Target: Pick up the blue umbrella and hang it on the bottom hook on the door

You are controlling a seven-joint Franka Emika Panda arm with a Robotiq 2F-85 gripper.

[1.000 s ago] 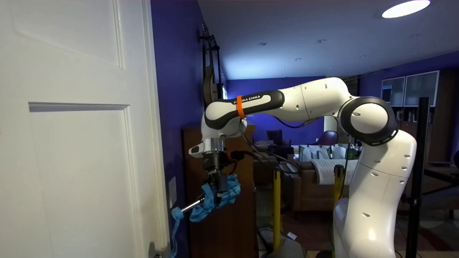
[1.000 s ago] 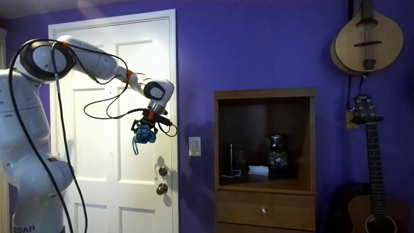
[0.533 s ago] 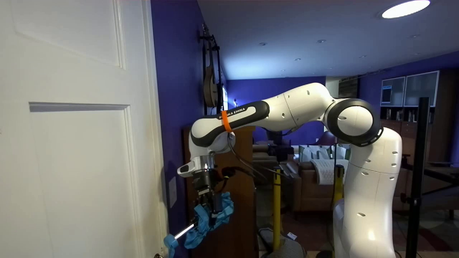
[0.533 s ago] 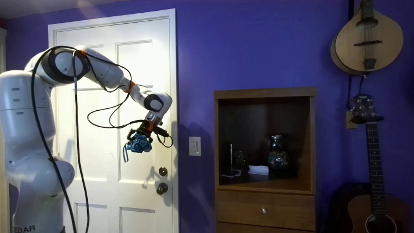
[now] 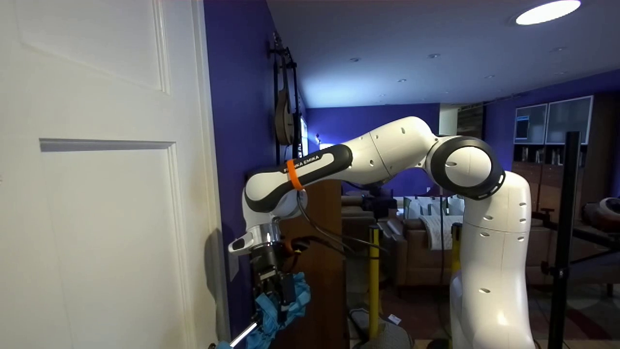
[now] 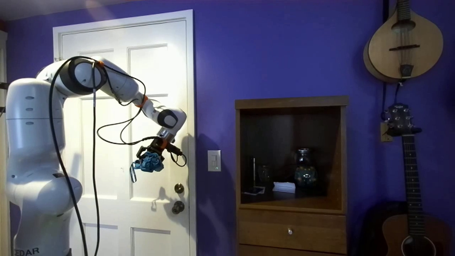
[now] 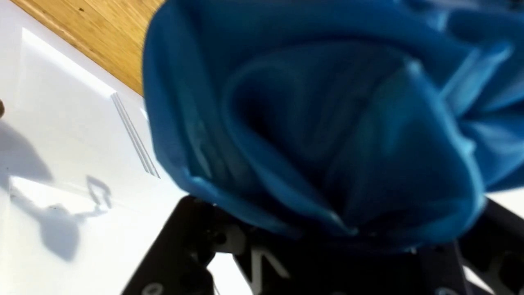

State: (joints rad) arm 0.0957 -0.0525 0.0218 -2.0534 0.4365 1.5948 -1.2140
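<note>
The gripper [image 5: 272,309] clamps the crumpled blue umbrella [image 6: 150,163] between its jaws. In an exterior view, the umbrella is in front of the door [image 6: 113,177], at 11 o'clock from the lower knob [image 6: 178,207].

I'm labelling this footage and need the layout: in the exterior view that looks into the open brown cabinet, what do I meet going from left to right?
Blue umbrella → round doorknob → light switch → brown wooden cabinet → acoustic guitar.
</note>
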